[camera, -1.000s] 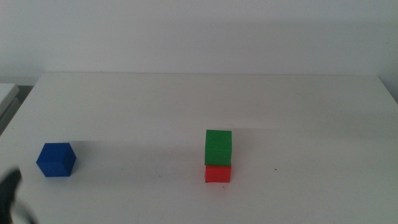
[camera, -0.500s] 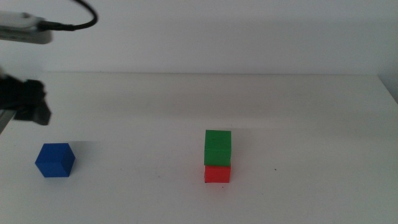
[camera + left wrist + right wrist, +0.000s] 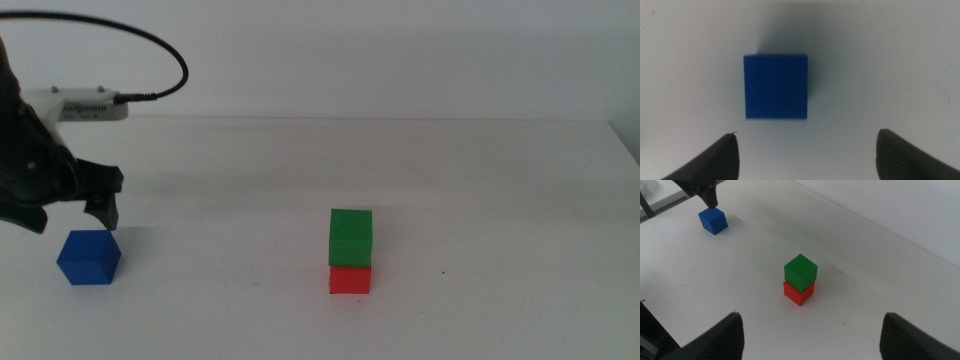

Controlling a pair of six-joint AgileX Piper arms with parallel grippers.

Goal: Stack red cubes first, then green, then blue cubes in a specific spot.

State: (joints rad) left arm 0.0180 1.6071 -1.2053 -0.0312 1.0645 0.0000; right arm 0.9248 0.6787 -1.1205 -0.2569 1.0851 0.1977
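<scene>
Left gripper [image 3: 72,212], dark and angular with a black cable looping off its white wrist housing, hangs just above the small solid deep-blue cube [image 3: 89,257] at the left of the white matte tabletop [image 3: 500,180]; jaws spread wide, nothing between them. In the left wrist view the blue cube [image 3: 775,87] shows a square, faintly ribbed top face, offset toward one jaw. Near table centre, well apart from the blue cube, the small matte green cube [image 3: 351,237] sits squarely on the small bright-red cube [image 3: 350,279], edges roughly aligned. Right gripper [image 3: 812,330] waits back from the stack, jaws wide, empty.
</scene>
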